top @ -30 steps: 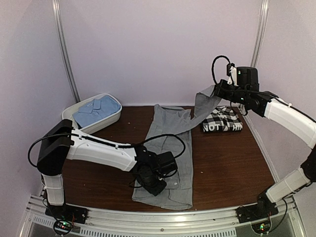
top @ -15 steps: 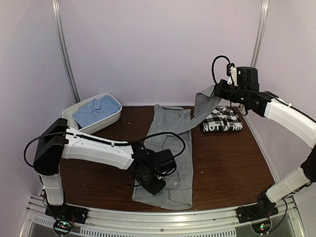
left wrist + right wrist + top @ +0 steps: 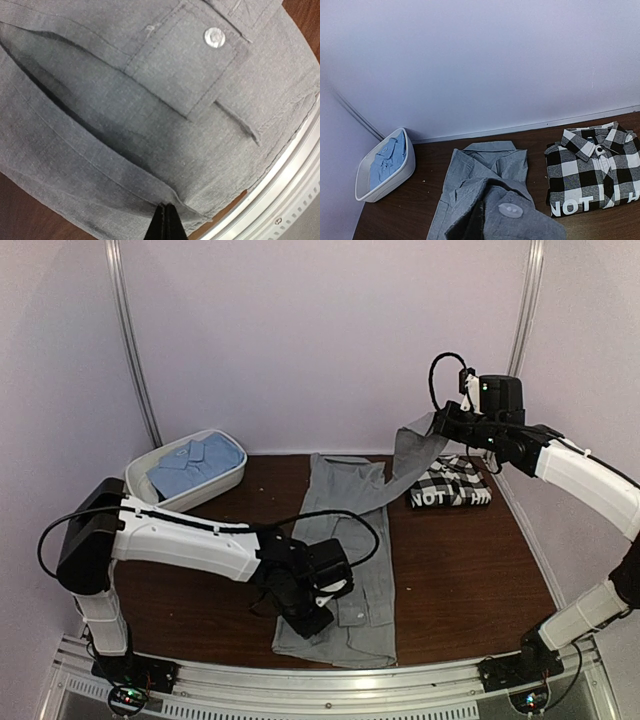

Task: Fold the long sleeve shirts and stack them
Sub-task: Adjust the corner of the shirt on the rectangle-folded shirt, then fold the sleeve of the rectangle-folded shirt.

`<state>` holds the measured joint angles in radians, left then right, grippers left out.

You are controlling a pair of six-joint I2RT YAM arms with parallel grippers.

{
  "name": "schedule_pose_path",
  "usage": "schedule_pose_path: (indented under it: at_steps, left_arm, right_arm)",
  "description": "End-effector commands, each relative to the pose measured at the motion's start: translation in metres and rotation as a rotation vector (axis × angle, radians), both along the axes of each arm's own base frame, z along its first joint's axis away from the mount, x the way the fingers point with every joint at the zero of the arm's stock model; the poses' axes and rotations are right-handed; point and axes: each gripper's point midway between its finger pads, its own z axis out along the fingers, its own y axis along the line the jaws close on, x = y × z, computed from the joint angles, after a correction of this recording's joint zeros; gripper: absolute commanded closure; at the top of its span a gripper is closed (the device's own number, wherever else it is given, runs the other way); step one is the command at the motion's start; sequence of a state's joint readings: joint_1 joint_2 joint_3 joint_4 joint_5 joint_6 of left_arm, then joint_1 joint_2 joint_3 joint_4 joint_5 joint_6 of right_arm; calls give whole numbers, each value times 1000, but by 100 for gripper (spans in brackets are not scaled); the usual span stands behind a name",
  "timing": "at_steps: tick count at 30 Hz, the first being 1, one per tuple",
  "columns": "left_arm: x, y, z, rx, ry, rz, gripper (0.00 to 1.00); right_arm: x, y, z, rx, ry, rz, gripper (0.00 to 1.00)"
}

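The grey shirt (image 3: 350,540) lies lengthwise on the table, collar at the back. My left gripper (image 3: 312,615) is shut on its left hem near the front edge; in the left wrist view the black fingertips (image 3: 165,225) pinch a fold of grey cloth (image 3: 150,125). My right gripper (image 3: 440,428) is raised at the back right, shut on the shirt's sleeve cuff (image 3: 515,215), which hangs down to the shirt. The checked shirt (image 3: 452,483) lies folded at the back right and also shows in the right wrist view (image 3: 592,167). The light blue shirt (image 3: 195,465) lies in the tub.
A white tub (image 3: 150,465) stands at the back left and shows in the right wrist view (image 3: 395,175). A metal rail (image 3: 350,680) runs along the front edge. Purple walls close the back and sides.
My left gripper has pulled the grey shirt's lower left hem a little to the right and forward, shifting the whole bottom. The right arm holds still.
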<state>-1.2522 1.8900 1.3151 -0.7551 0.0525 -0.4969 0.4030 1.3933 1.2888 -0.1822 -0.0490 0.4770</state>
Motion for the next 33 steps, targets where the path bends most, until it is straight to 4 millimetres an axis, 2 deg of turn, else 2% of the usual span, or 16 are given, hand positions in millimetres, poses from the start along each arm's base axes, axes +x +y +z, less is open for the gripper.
schedule_pose_path:
  at_steps: [1,12,17,19,21,22,23,27,29,33]
  left_arm:
    - [-18,-2,8,-54,59,-77,100]
    - [-28,-4,5,-92,103,-121,100]
    - [-27,-3,4,-107,115,-114,100]
    - [-21,-3,8,-125,117,-96,94]
    - [-14,-5,19,-164,119,-75,83]
    - [-9,-5,25,-184,120,-62,75]
    - [-4,-6,32,-208,118,-50,71]
    - [28,-6,61,-308,102,28,68]
    - [55,-1,72,-350,77,102,68]
    - [125,10,95,-442,-12,262,68]
  right_arm:
    - [-4,2,15,23,-39,13,100]
    - [-14,-4,40,29,-86,-3,100]
    - [-20,-8,41,23,-86,-15,100]
    - [-23,-9,38,27,-81,-14,100]
    - [-27,-9,31,29,-72,-12,100]
    - [-29,-8,29,30,-68,-9,100]
    - [-31,-8,26,29,-64,-6,100]
    - [-41,2,16,42,-58,37,100]
    - [-44,9,9,43,-51,61,100]
    - [-53,23,-5,40,-35,109,100]
